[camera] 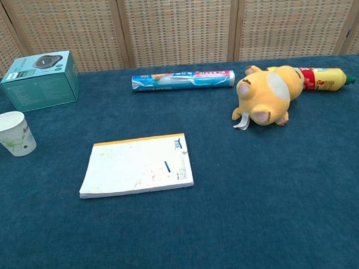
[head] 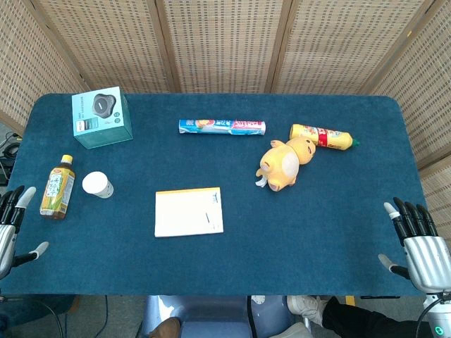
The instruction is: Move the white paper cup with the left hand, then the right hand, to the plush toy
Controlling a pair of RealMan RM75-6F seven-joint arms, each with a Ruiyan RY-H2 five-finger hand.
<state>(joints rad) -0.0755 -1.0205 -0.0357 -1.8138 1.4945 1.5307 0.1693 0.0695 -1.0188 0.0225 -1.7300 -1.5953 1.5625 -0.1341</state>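
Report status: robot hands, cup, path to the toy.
Left robot hand and right robot hand open, at table edges. White paper cup upright beside tea bottle, untouched. Notepad lies between cup and plush toy.

On the blue-covered bench (head: 317, 239) we see a teal product box (head: 102, 116) at the far left corner and a green tea bottle (head: 58, 187) lying near the left edge. A white notepad (head: 189, 211) lies flat at the centre. Beyond it we find a cling-film roll (head: 222, 127) lying sideways, and to its right a yellow sauce bottle (head: 323, 135) on its side. Wicker screens (head: 225, 42) stand behind.
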